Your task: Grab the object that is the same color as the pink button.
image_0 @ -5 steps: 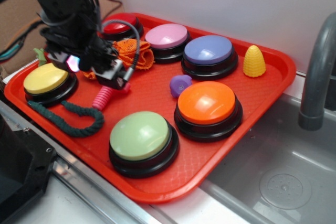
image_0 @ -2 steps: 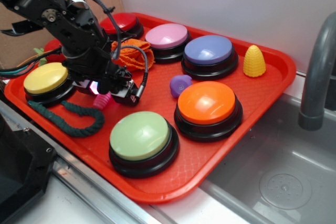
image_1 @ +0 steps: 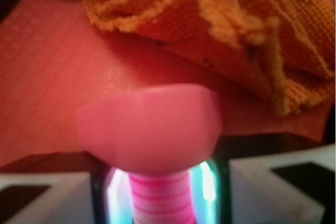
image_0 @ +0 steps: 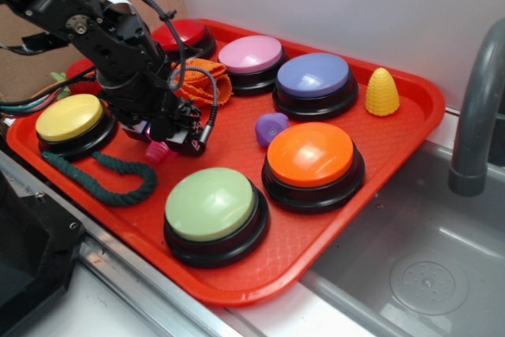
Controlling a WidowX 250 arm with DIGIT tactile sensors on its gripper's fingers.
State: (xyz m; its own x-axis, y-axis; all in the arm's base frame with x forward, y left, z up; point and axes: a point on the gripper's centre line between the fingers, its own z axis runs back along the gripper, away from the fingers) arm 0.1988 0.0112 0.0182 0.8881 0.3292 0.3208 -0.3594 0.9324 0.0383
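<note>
Here I have the gripper down over the pink bolt near the orange cloth, fingers straddling its ribbed shaft, closure unclear; it looks light, stiff, slippery, so I'd pinch the threads.

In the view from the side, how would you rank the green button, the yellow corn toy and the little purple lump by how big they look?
Largest to smallest:
1. Green button, though it sits nearest the camera, which inflates it.
2. Yellow corn toy.
3. Purple lump, close to the corn in looks, so those two are unsure.

pink bolt lying flat, pale-pink button upright
</note>
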